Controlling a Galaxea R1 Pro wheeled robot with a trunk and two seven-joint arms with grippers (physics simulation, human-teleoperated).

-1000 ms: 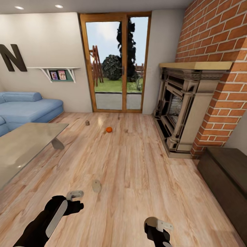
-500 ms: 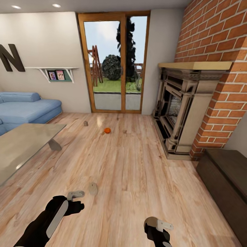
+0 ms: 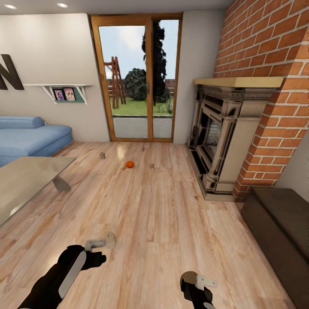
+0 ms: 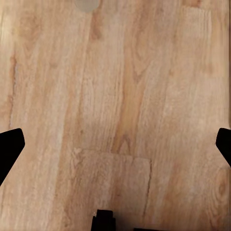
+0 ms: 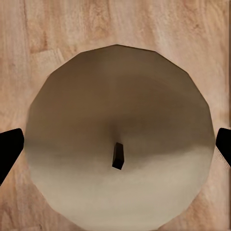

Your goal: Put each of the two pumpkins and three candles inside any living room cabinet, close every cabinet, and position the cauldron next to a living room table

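A small orange pumpkin [image 3: 129, 164] lies on the wood floor far ahead, near the glass door. One candle [image 3: 102, 156] stands left of it. Another candle [image 3: 110, 240] sits on the floor just past the tip of my left gripper [image 3: 97, 244], which is open and empty; the left wrist view catches this candle [image 4: 86, 4] at the picture's edge. Low in the head view is my right gripper [image 3: 201, 281]. Its wrist view shows a pale candle [image 5: 120, 139] with a dark wick held off the floor, spanning the gap between the fingers. The dark cabinet [image 3: 279, 223] stands at right, the grey table [image 3: 25, 180] at left.
A brick chimney with a stone fireplace [image 3: 223, 137] juts out at the right, just beyond the cabinet. A blue sofa [image 3: 30, 137] stands behind the table at the left. A glass door [image 3: 135, 81] is in the far wall. Open wood floor lies ahead.
The whole view has shifted left and forward, so the camera moved. The near candle has come from a short way ahead to right beside my left gripper's fingertip. Both arms keep their pose.
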